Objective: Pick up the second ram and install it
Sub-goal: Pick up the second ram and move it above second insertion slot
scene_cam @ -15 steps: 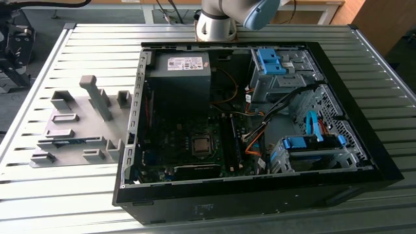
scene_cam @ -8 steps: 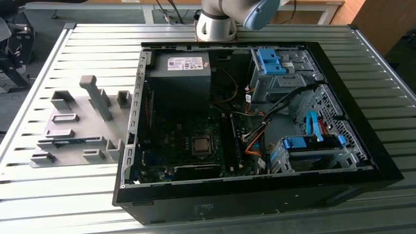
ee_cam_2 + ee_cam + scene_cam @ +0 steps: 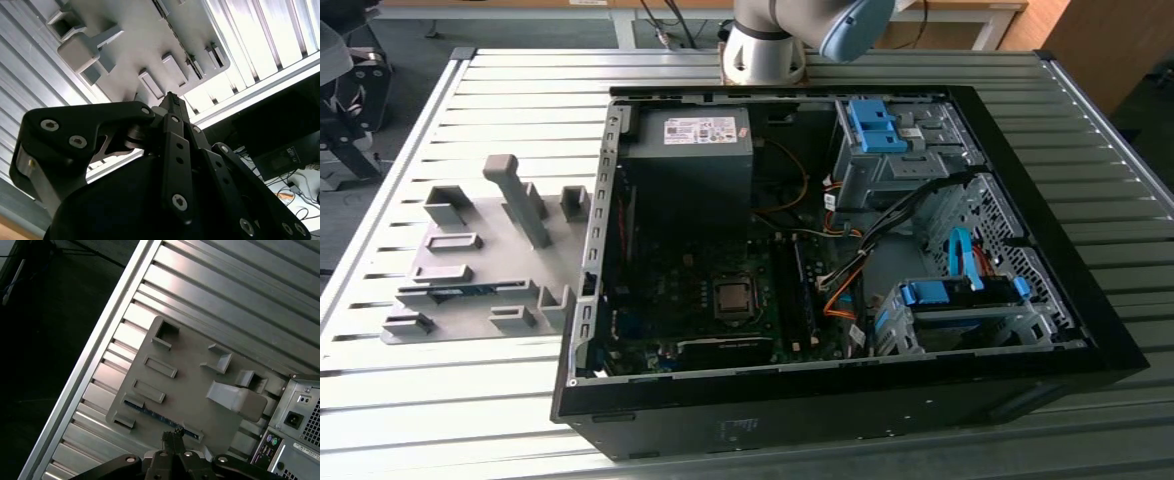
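One ram (image 3: 150, 413) in grey holder (image 3: 190, 382); gripper (image 3: 172, 436) closed, empty, near it

ram (image 3: 460, 291) bluish-green | holder plate (image 3: 480, 262) grey | case (image 3: 854, 420) black | table (image 3: 454, 400) silver, ribbed

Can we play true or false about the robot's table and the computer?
1. The thin bluish-green ram stick sits in the flat grey plastic holder plate. True.
2. The big black computer case has its side shut. False: it is open, and its insides show.
3. The black gripper hangs over the grey plate. True.
4. The grey plate lies inside the case. False: it lies on the ribbed metal table, beside the case, on the exterior view's left.
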Controlling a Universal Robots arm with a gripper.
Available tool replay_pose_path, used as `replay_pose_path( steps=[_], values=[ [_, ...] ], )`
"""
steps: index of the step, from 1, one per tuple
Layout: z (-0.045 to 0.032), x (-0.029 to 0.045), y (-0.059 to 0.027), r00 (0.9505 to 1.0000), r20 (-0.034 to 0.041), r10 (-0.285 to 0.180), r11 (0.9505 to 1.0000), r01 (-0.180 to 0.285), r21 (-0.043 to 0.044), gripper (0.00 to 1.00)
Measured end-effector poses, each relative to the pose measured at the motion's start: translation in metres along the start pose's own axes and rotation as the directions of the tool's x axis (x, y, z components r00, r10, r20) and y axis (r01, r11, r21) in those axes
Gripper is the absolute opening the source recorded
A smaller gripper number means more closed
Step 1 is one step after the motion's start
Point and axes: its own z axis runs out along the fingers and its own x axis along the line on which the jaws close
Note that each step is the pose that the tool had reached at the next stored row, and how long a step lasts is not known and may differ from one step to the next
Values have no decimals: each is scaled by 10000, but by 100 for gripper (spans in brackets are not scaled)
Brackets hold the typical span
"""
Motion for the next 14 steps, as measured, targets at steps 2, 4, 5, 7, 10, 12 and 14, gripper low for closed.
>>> replay_pose_path(
  steps=[2, 4, 5, 7, 10, 12, 14],
  values=[
    [0, 0, 0, 10000, 0, -1, 10000, 1, 0, 11],
    [0, 0, 0, 10000, 0, -1, 10000, 1, 0, 11],
    [0, 0, 0, 10000, 0, -2, 10000, 2, 0, 11],
    [0, 0, 0, 10000, 0, -3, 10000, 3, 0, 11],
    [0, 0, 0, 10000, 0, -11, 10000, 11, 0, 11],
    [0, 0, 0, 10000, -3, -81, 10000, 81, -2, 11],
    [0, 0, 0, 9996, -9, -288, 9996, 288, -7, 11]
  ],
)
